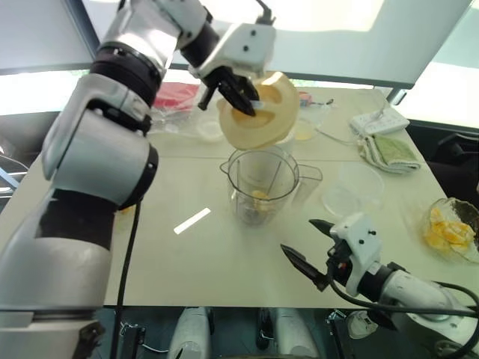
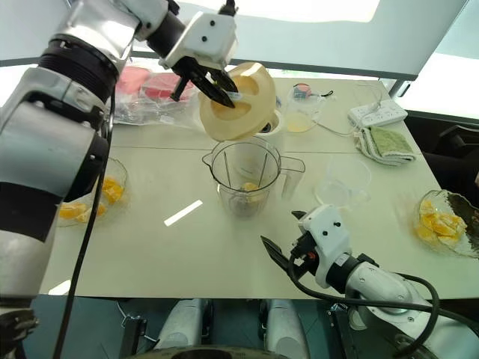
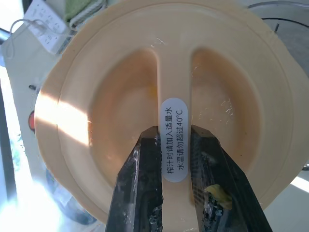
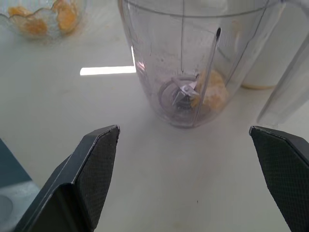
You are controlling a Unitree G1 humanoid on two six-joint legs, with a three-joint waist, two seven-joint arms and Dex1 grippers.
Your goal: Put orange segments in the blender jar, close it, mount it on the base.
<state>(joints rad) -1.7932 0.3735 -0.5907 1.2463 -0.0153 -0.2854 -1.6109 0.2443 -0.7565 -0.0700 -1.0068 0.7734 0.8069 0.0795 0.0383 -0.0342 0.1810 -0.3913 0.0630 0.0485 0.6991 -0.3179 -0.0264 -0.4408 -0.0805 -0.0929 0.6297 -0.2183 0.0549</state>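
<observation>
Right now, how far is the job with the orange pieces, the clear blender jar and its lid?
Done: orange segments lie at the bottom of the tall clear plastic blender jar. In hand: the left gripper holds the pale yellow round lid above the jar, which has no lid yet; the right gripper is open before it. Left: closing the jar and mounting it on the base.

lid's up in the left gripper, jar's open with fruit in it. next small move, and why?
Probably lower the lid onto the jar. The left gripper is shut on the lid's centre ridge, holding it tilted just above the jar's open rim, and orange pieces already lie at the blade. The right gripper waits open on the near side, free to steady the jar.
</observation>
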